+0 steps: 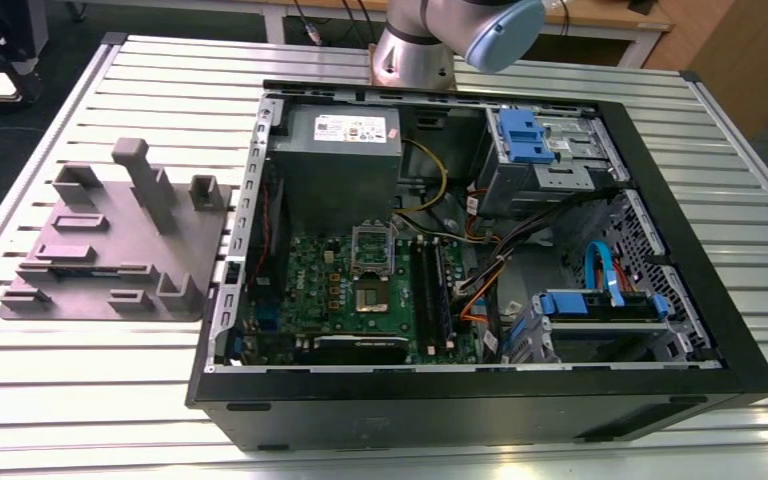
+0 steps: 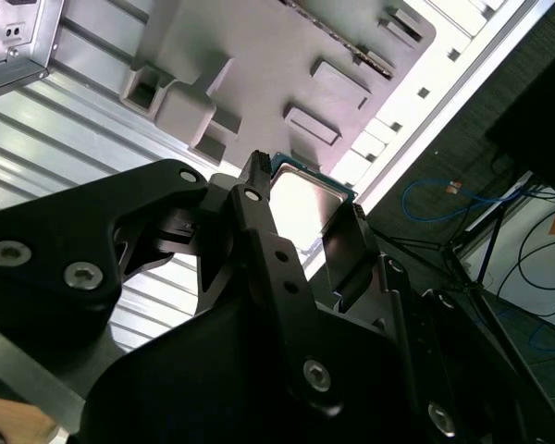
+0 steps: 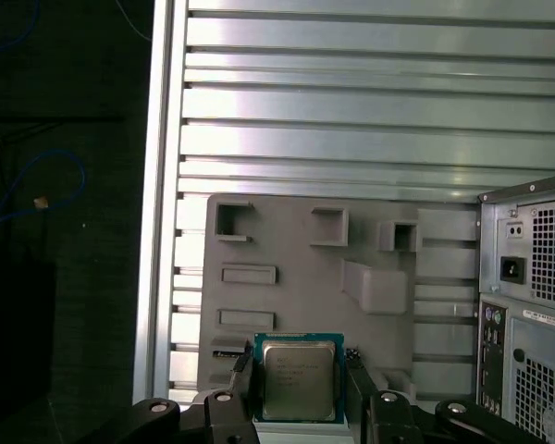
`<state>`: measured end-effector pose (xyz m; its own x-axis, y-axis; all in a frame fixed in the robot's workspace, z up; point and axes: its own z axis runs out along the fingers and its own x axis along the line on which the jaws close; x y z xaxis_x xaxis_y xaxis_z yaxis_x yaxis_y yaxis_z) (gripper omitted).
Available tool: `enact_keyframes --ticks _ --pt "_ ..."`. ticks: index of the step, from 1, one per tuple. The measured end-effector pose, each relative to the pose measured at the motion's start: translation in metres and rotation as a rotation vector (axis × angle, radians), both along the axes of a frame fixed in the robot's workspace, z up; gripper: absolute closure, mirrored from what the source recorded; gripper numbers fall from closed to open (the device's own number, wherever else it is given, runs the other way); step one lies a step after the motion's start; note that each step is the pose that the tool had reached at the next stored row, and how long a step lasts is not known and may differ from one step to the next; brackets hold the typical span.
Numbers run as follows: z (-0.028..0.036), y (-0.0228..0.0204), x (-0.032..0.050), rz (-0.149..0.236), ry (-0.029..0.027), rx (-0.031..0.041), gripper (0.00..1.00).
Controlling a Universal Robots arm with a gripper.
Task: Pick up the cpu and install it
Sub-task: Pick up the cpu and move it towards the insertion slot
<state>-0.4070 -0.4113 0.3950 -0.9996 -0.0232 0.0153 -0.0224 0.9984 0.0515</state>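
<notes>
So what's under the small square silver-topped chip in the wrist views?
The grey moulded fixture plate on the slatted metal table. The cpu, held in the black gripper, covers the patch of plate directly below it.

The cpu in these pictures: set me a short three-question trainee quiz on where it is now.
1. Open or shut: how is the hand set on the cpu?
2. In the first wrist view, what lies behind the cpu? A) a grey parts fixture B) a keyboard C) a monitor
3. True or false: the cpu lies inside the computer case.

Key: 1 shut, a finger on each side of the chip; 2 A; 3 false, the hand holds it over the fixture, beside the case.
</notes>
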Motion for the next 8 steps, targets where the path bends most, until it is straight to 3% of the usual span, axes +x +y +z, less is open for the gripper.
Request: enact_keyframes --ticks 8 --pt "0.0 0.0 0.0021 0.0 0.0 -0.0001 0.53"
